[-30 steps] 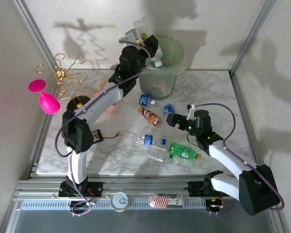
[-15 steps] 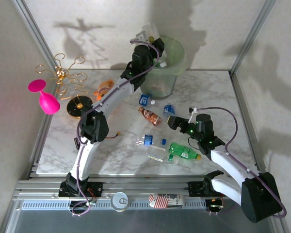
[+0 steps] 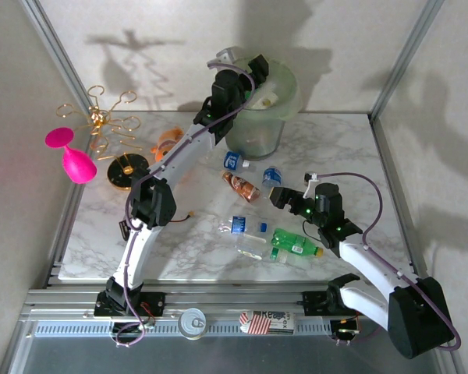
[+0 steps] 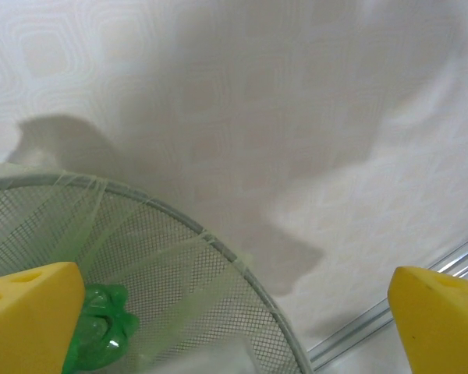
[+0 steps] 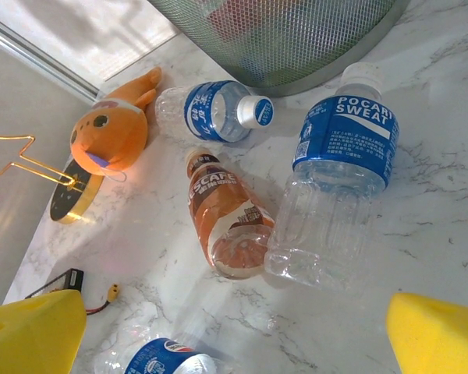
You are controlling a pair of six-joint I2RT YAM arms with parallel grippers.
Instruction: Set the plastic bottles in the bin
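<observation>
The pale-green bin [image 3: 264,125] stands at the back of the marble table. My left gripper [image 3: 248,70] hovers over its rim, open and empty; in the left wrist view the gripper [image 4: 234,331] looks past the bin's rim [image 4: 218,243] at a green bottle [image 4: 101,331] inside. A pale bottle [image 3: 266,100] lies in the bin's mouth. My right gripper [image 3: 284,195] is open and low over the table, and its wrist view [image 5: 234,335] shows a blue-labelled clear bottle [image 5: 339,187], an amber bottle [image 5: 230,218] and another blue-labelled bottle [image 5: 214,111]. A green bottle [image 3: 296,243] lies nearer the front.
An orange plush toy [image 5: 109,128] lies left of the bin. A pink wine glass [image 3: 70,156] and a gold wire stand [image 3: 109,128] sit at the far left. Two clear bottles [image 3: 235,226] [image 3: 253,245] lie mid-table. A can [image 3: 193,322] rests on the front rail.
My left gripper, shut on a clear bottle over the bin before, has opened, and the bottle has dropped into the bin. The right arm shifted slightly, then held still.
</observation>
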